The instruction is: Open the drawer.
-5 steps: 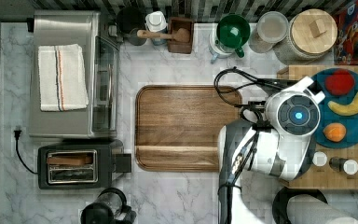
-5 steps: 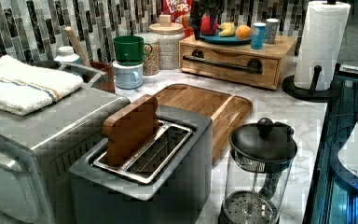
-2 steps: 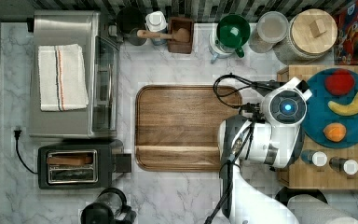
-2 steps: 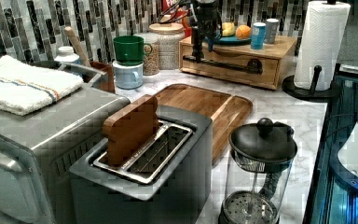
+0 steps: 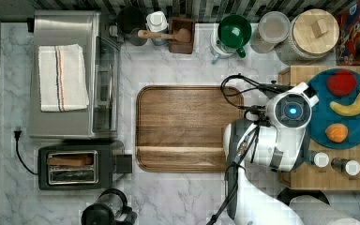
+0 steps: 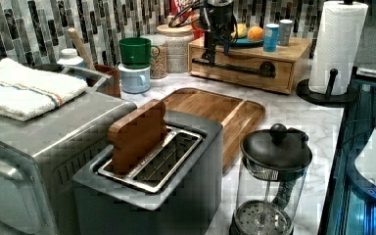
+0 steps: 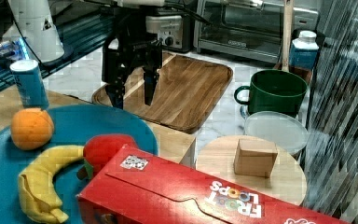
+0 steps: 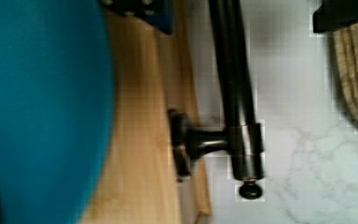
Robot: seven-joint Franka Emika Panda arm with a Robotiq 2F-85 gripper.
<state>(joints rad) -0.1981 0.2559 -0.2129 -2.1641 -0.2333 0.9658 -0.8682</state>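
Note:
The drawer (image 6: 245, 79) is the pale wooden front of a box at the left view's back right, and it looks closed. Its long black bar handle (image 6: 235, 68) runs across the front. My gripper (image 6: 209, 53) hangs at the left end of that handle. In the wrist view the handle (image 8: 235, 93) and one black mount (image 8: 200, 142) lie between my two fingertips (image 8: 142, 9), which stand apart on either side of the bar. The right view shows my gripper (image 7: 133, 95) open, fingers pointing down just past the box's edge. In the top view my arm (image 5: 290, 112) covers the drawer front.
A blue plate (image 5: 318, 117) with fruit and small cups (image 6: 271, 36) sit on the box top. A brown wooden tray (image 5: 183, 126) lies in front of the drawer. A paper towel roll (image 6: 335, 44), green mug (image 5: 234, 30), jars, toaster (image 6: 152, 166) and French press (image 6: 271, 181) stand around.
The gripper has come down to the left end of the drawer handle. The drawer has not moved.

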